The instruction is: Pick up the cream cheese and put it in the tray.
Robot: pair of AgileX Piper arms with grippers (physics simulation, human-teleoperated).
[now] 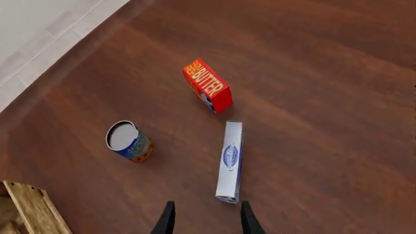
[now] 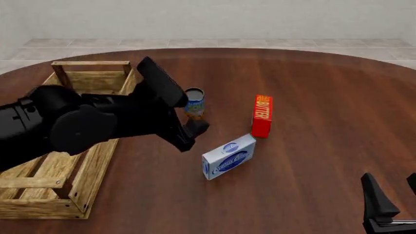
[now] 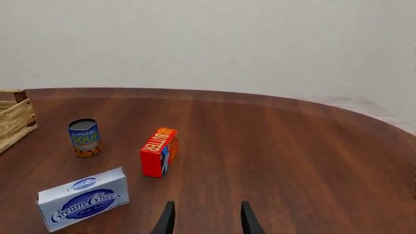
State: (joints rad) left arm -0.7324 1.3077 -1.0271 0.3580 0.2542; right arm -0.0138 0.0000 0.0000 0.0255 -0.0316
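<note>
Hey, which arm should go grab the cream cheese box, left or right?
Left. The left gripper is open above the table close to the cream cheese, with the tray on its own side. The right gripper sits far off at the near right edge.

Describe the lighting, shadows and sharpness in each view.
Front view: even, flat light, everything sharp, only faint shadows under the cream cheese and butter box. Left wrist view: crisp, soft shadow beside the can. Right wrist view: uniform light, no glare, lettering legible.
</note>
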